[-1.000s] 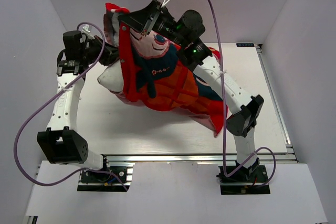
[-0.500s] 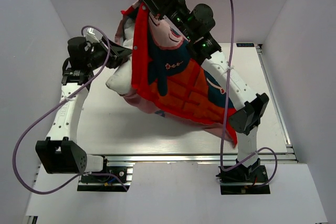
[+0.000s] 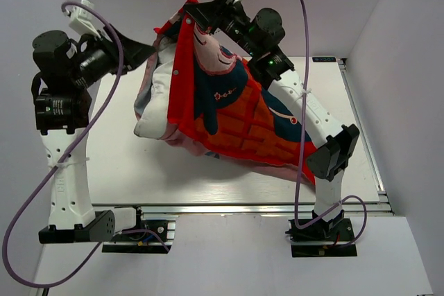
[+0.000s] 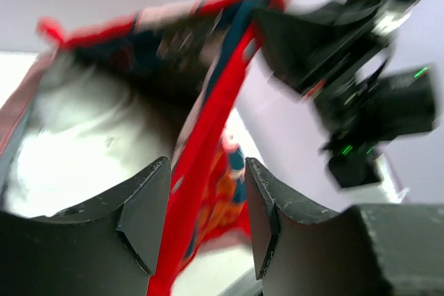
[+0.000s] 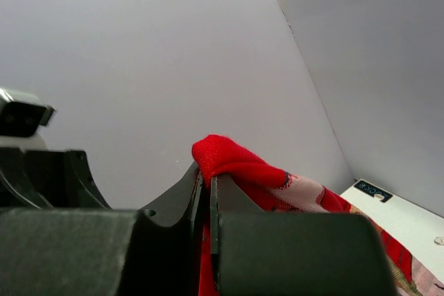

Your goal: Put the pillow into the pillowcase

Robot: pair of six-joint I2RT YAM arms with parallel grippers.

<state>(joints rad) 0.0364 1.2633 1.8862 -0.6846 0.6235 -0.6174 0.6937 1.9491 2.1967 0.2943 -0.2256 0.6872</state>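
The pillowcase (image 3: 236,112), red with a cartoon face and orange grid, hangs from my right gripper (image 3: 191,10), which is raised high at the back. That gripper (image 5: 208,179) is shut on a bunched red corner of the pillowcase (image 5: 239,163). The white pillow (image 3: 154,112) sits inside the open mouth, its lower end resting on the table. In the left wrist view the pillow (image 4: 76,143) shows within the opening. My left gripper (image 3: 144,50) is open, just left of the mouth. The red hem (image 4: 208,129) runs loose beyond its spread fingers (image 4: 146,206).
The white table (image 3: 139,171) is boxed in by pale walls on the left, back and right. A metal rail (image 3: 362,123) runs along its right side. Purple cables loop off both arms (image 3: 111,102).
My left gripper has opened and let go, and its arm has swung up and back to the left. The right arm held the pillowcase corner at about the same height, and the pillow has dropped lower in the opening.
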